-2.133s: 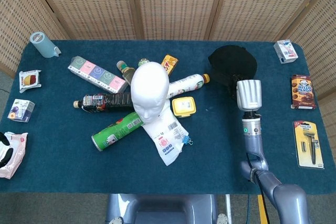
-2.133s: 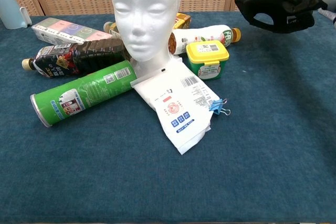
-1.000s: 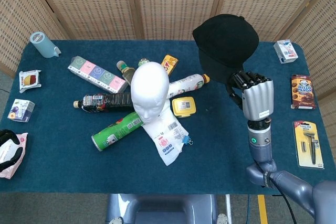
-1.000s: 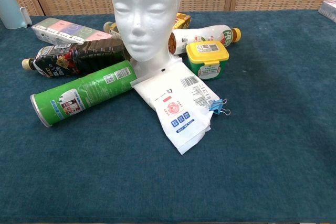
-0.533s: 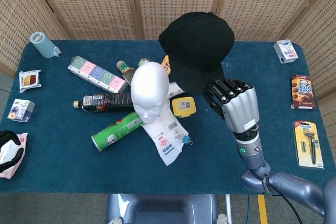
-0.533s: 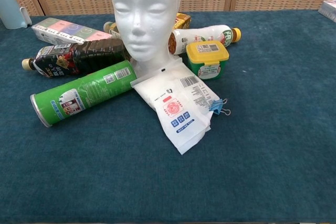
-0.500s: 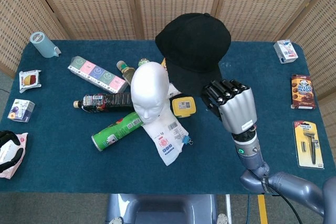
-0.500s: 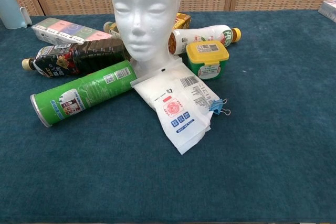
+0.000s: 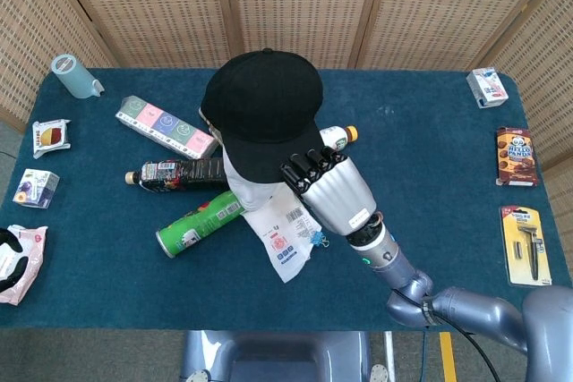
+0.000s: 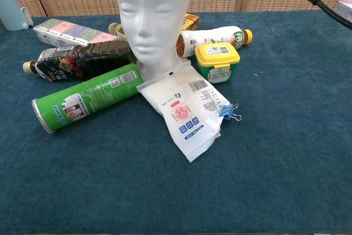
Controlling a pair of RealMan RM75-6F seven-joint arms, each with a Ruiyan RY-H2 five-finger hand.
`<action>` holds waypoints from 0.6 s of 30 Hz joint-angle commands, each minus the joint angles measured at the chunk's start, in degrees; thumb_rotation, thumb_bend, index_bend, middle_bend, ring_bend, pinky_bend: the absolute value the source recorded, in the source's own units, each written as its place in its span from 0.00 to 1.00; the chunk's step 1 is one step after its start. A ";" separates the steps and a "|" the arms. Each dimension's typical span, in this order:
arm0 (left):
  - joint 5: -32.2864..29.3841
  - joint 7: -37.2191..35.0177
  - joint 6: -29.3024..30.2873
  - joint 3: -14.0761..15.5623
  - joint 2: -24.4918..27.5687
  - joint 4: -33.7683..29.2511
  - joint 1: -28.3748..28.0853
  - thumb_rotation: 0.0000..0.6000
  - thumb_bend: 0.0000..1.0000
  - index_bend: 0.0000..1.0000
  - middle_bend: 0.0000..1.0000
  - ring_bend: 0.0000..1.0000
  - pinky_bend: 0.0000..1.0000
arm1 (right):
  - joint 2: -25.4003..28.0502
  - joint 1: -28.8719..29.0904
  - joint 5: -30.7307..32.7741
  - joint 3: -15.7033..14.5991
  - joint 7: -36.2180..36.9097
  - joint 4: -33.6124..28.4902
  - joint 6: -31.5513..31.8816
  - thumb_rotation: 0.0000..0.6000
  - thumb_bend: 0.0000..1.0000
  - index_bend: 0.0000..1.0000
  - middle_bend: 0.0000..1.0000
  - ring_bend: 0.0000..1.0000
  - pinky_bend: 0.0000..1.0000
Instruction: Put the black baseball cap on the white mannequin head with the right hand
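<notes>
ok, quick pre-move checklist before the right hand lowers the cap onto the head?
1. Right hand holds black baseball cap at its brim: ok.
2. Cap lines up over the white mannequin head in the head view: ok.
3. Cap seated on the crown: cannot tell; the chest view cuts off the top of the head.
4. Mannequin head upright: ok.
5. Lying green can, dark drink bottle and yellow-lidded tub crowd the base: not ok for a low sweep.
6. Left hand away at the table's left edge: ok.
</notes>
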 commanded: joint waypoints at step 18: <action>-0.79 -2.18 -1.04 -0.11 -0.80 2.61 0.14 1.00 0.32 0.53 0.44 0.36 0.35 | -4.13 2.79 3.30 -0.37 -6.14 3.90 -7.22 1.00 0.39 0.68 0.71 0.80 0.93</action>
